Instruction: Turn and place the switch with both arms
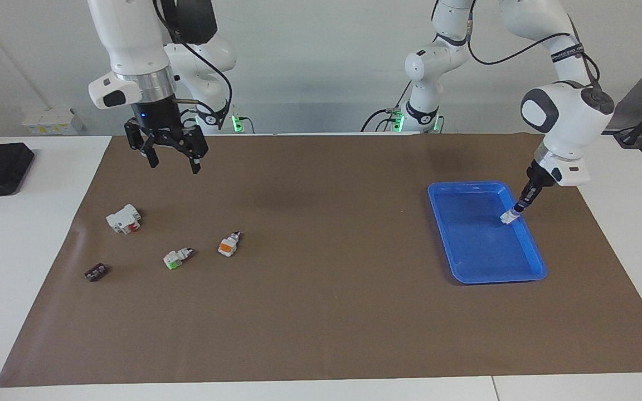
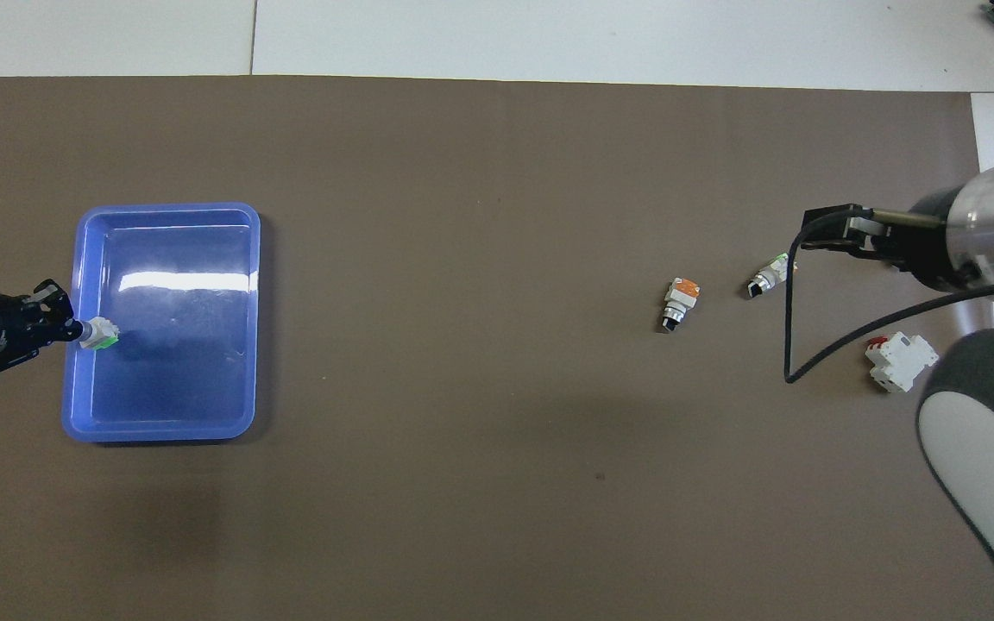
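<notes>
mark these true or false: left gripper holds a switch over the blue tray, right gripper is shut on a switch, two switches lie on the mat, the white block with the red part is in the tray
1. The left gripper holds a switch over the blue tray. True.
2. The right gripper is shut on a switch. False: its fingers are open and hold nothing.
3. Two switches lie on the mat. True: the orange-faced switch and the green-faced switch.
4. The white block with the red part is in the tray. False: it lies on the mat at the right arm's end.
</notes>
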Tool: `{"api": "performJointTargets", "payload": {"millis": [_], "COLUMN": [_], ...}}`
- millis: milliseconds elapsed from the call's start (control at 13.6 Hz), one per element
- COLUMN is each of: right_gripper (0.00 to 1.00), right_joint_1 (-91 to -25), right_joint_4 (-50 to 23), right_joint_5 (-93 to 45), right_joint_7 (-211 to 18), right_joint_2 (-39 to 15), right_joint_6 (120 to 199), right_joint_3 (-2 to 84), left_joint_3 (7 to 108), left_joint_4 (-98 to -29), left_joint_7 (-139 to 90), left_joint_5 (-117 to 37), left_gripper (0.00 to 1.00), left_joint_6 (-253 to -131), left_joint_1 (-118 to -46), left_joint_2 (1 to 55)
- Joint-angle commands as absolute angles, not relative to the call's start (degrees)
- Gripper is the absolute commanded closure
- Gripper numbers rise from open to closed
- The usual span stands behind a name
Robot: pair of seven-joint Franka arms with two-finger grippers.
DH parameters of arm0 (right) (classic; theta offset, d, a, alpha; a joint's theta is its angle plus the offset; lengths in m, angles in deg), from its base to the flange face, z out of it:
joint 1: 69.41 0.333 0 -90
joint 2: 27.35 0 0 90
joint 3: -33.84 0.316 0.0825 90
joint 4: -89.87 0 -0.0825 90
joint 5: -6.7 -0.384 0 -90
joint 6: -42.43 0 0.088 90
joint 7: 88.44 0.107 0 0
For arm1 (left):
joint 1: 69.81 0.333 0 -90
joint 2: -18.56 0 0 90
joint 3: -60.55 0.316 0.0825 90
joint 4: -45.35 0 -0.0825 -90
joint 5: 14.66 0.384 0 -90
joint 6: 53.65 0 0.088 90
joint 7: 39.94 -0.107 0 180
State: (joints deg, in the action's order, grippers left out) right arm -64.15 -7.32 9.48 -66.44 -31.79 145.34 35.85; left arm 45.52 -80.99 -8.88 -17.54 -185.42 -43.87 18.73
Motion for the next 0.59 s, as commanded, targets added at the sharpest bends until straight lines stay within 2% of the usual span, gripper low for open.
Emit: {"api": "performJointTargets", "payload": {"millis": [0, 73, 220, 514], "right_gripper": [0.0, 0.0, 0.0, 0.0], "right_joint_1": [-66.5, -66.77, -66.94, -68.17], "right_joint_4": [-3.49, -1.3, -2.32, -3.65], "right_joint_5": [9.52, 9.52, 9.6, 8.3], "right_joint_7": [-68.13, -69.27, -72.86, -75.07], "right_joint_2": [-33.06, -32.71, -32.62, -32.62], "right_joint_6": [137.39, 134.48, 133.49, 133.23], "right_joint_3": [35.95, 35.86, 35.69, 35.42], "left_joint_3": [44.9, 44.9, 44.82, 44.81], "left_joint_4": [-81.66, -80.0, -73.52, -54.45], "left_joint_7": [-9.44, -9.44, -9.53, -9.7], "left_joint_5": [-16.25, -16.24, -16.16, -12.57], "left_gripper": [0.29, 0.25, 0.25, 0.25], "left_joint_6": [-185.14, -184.18, -179.36, -164.16], "left_joint_1": [-43.79, -44.05, -44.76, -49.58], "left_joint_2": [17.59, 17.94, 20.48, 26.73]}}
